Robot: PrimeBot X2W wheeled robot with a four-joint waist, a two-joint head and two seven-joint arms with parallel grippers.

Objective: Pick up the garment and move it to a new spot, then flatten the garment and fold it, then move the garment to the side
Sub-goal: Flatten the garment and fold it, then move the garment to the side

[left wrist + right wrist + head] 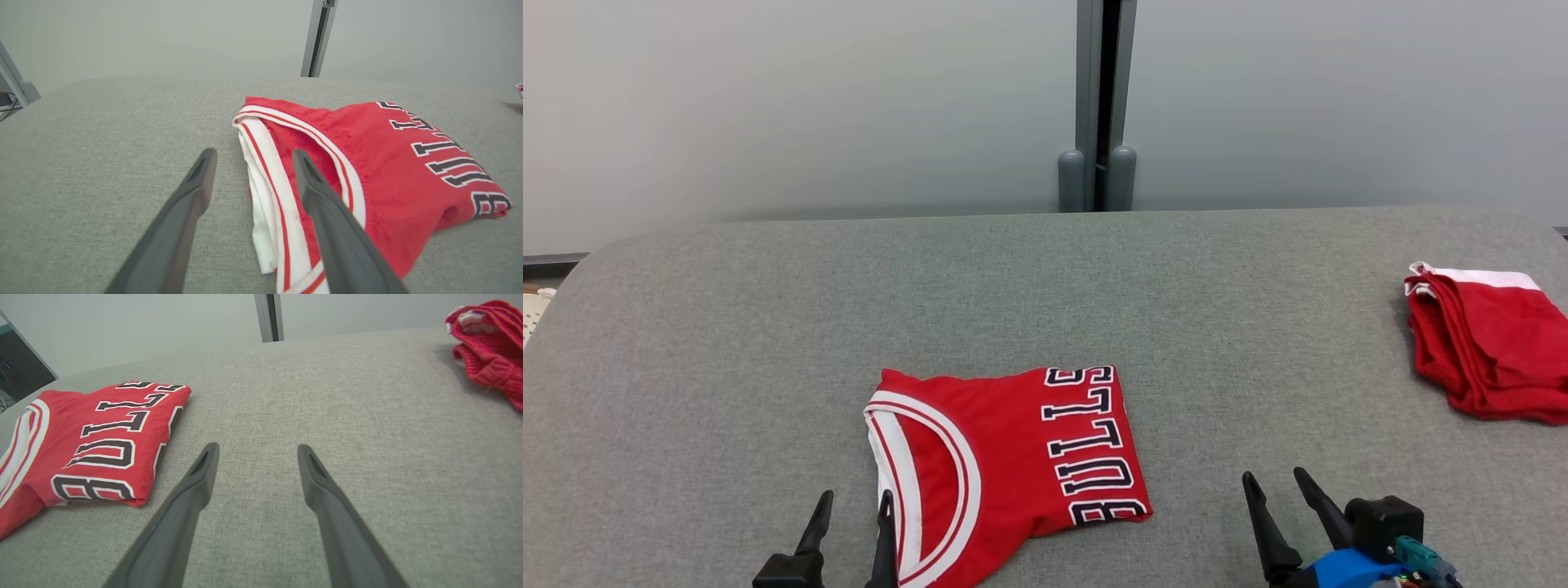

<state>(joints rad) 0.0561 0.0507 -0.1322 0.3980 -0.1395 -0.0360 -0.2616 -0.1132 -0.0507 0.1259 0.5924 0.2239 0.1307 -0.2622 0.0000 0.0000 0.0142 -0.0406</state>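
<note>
Grippers sit at the bottom edge of the head view. At lower left, the left gripper (pixel 856 500) has 2 long, dark, tapered fingers spread apart with nothing between them: released. Its inner finger overlaps the white neck trim of the garment (pixel 1013 457); whether it touches the cloth cannot be told. At lower right, the right gripper (pixel 1272 478) has 2 matching fingers, likewise parted and empty. It is over the bare table (pixel 1045 278) and well apart from the garment. A blue housing (pixel 1347 567) sits at its base.

Red fine-mesh knit makes up the garment, which is folded into a compact, rough rectangle. It lies at lower centre of the head view.
- The curved neckline at its left end is banded in white ribbed trim with thin red stripes.
- Black block letters outlined in white run along its right edge.
- Its lower left corner tapers off unevenly.

Grey woven covering lies flat over the table, which has rounded far corners.

At the far right edge, a second red cloth (pixel 1486 359) with a white band is bunched in soft layered folds, well apart from the garment.

Beyond the table stand pale matte wall panels (pixel 768 106). A grey vertical post (pixel 1104 98) with 2 rounded feet divides them at top centre.
</note>
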